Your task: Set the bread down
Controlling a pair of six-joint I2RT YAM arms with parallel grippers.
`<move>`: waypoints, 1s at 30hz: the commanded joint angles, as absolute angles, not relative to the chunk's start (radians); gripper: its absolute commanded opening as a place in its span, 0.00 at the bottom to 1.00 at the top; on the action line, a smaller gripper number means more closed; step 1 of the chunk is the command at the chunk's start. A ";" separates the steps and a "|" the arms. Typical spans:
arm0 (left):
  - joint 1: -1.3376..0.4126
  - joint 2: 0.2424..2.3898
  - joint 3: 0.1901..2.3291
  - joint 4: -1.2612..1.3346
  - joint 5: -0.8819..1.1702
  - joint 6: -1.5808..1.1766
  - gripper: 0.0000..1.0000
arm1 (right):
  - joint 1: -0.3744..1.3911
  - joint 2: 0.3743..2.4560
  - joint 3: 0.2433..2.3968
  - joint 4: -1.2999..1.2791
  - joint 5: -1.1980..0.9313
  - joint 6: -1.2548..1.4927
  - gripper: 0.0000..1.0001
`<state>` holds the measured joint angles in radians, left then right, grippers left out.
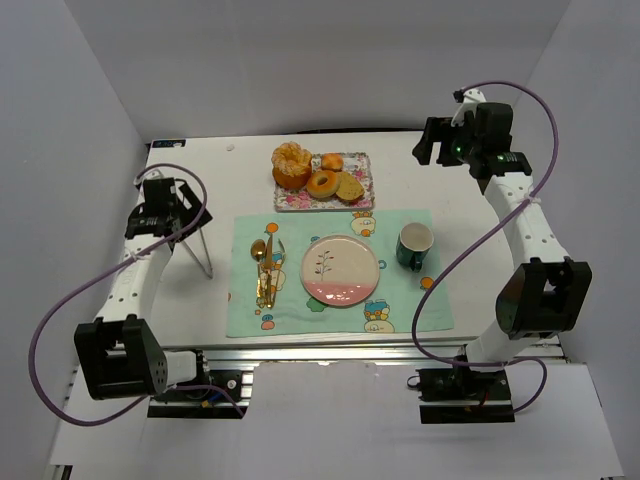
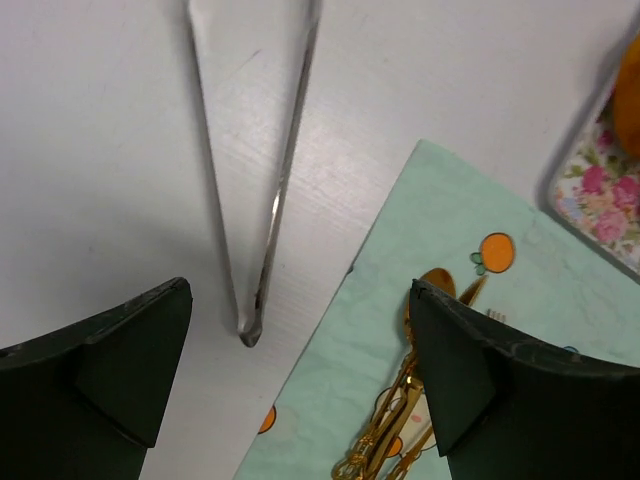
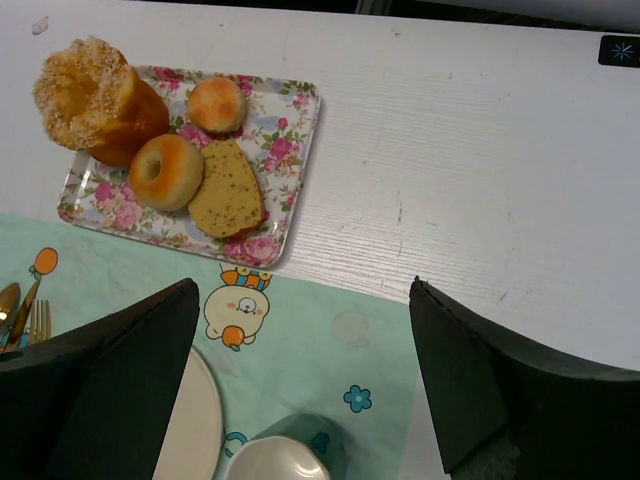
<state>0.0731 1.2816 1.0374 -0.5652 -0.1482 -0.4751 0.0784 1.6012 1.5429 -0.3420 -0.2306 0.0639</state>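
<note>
Your bread (image 1: 291,165) stands upright on the left end of the flowered tray (image 1: 362,158), which lies near the middle of the table's (image 1: 460,215) far edge, with a ring donut (image 1: 322,184) just beside it. Your left fingers (image 2: 110,360) are spread wide with nothing between them, hanging over the table near its left edge, above the tip of a pair of metal tongs (image 2: 255,230). Your right fingers (image 3: 500,380) are also wide apart and grip nothing; they hover near the far right corner, well apart from the bread.
</note>
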 commanded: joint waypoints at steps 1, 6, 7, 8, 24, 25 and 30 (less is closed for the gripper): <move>0.104 1.270 0.954 -0.540 -0.161 -0.548 0.98 | 0.072 1.595 1.553 -0.333 -0.268 0.045 0.89; 0.146 1.226 0.861 -0.477 -0.095 -0.563 0.81 | 0.058 1.560 1.473 -0.351 -0.835 -0.445 0.84; 0.158 1.232 0.854 -0.462 -0.081 -0.557 0.49 | 0.058 1.556 1.436 -0.347 -1.000 -0.469 0.65; 0.164 1.247 0.853 -0.460 -0.077 -0.552 0.30 | 0.061 1.552 1.419 -0.295 -1.046 -0.465 0.49; 0.146 1.566 0.983 -0.453 -0.115 -0.420 0.84 | 0.120 1.568 1.368 -0.255 -0.945 -0.368 0.63; 0.134 1.584 1.000 -0.456 -0.115 -0.408 0.84 | 0.120 1.568 1.364 -0.255 -0.945 -0.367 0.63; 0.091 1.719 1.110 -0.497 -0.178 -0.377 0.84 | 0.115 1.577 1.367 -0.256 -0.945 -0.362 0.64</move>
<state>0.1131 1.6825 1.0458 -0.4820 -0.1318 -0.4149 0.1238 1.5925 1.3643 -0.2882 -0.9264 -0.3698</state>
